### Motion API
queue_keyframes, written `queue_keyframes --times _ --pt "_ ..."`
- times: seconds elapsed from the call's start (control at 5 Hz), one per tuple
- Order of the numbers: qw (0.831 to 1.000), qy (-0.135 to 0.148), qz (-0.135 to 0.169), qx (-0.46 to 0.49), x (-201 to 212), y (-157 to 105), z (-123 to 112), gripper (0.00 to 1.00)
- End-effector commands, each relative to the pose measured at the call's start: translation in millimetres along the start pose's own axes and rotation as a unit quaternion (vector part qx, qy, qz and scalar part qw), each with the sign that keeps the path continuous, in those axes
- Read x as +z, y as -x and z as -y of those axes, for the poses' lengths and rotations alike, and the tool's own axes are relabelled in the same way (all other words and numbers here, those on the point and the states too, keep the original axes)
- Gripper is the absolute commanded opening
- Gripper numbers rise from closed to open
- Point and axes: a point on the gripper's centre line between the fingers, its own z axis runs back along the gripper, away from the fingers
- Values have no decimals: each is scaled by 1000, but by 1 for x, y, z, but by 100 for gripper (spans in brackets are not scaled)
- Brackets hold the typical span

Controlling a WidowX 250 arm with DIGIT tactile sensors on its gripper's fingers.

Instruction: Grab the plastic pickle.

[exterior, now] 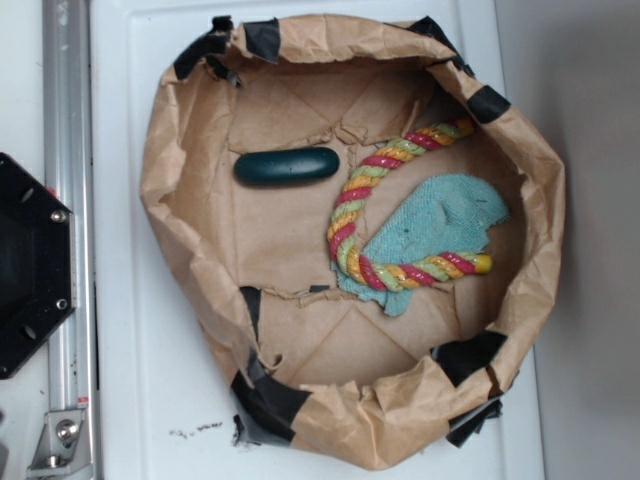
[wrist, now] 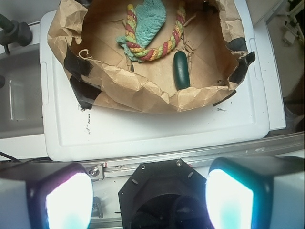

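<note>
Looking straight down, the exterior view shows a crumpled brown paper basin (exterior: 175,190), its rim patched with black tape, sitting on a white lid-like surface (exterior: 130,380). No arm or jaws appear in this view; only a black hexagonal base (exterior: 30,265) and a metal rail (exterior: 70,200) show at the left edge.

The wrist view adds what that view lacks: the gripper (wrist: 148,198) itself, with two pale, glowing fingers (wrist: 69,200) at the bottom corners of the frame. The jaws stand wide apart and hold nothing. They hang above the black base, well short of the basin, which lies ahead of them.

Inside the basin lie three things. The plastic pickle (exterior: 287,166), smooth, dark green and oblong, rests alone on the paper floor. From the jaws it lies ahead and slightly toward the right finger, just past the basin's near wall (wrist: 143,95). Beside it, not touching, a multicoloured twisted rope (exterior: 350,210) curves in a loop. The rope's far stretch lies across a teal cloth (exterior: 435,225), farther from the jaws than the pickle.
</note>
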Motion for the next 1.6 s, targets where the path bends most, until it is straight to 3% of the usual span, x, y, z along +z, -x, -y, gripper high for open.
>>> queue_keyframes --times 0.0,0.2,0.4,0.6,0.8,1.0,1.2,1.4 --pt "1000 0 0 0 0 0 0 100" --pt "998 -15 60 -17 -16 -49 -12 100" --pt "997 -10 74 -26 -36 -82 -20 100" --pt "996 -10 69 -49 -60 -104 -27 100" --pt "996 -12 24 -81 -108 -122 -28 100" --pt "989 -36 -71 -123 -161 -117 -27 100" --pt "979 -44 -81 -181 -194 -125 -29 100" --pt "967 -60 -126 -215 -209 -117 -60 100"
